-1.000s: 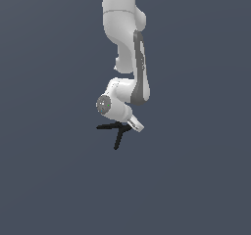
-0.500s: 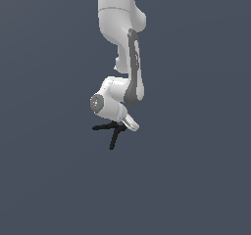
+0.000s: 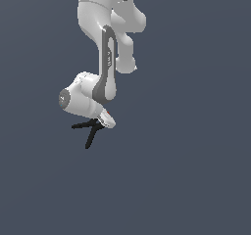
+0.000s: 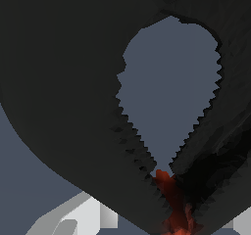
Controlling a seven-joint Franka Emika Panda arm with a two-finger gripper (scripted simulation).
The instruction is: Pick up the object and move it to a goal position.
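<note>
Splaying left of centre in the exterior view, the clamp's (image 3: 89, 131) two black legs stick out below the gripper (image 3: 105, 122), apparently pinched at its looped head so it hangs free for carrying; the actual finger gap is hidden.

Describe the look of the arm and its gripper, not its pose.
The arm is glossy white with rounded, bulbous links and dark grey joint bands; one long dark grey strip runs down a link. A grey round cap closes the wrist joint. The gripper is white with a small red mark on it. No cables show.
</note>
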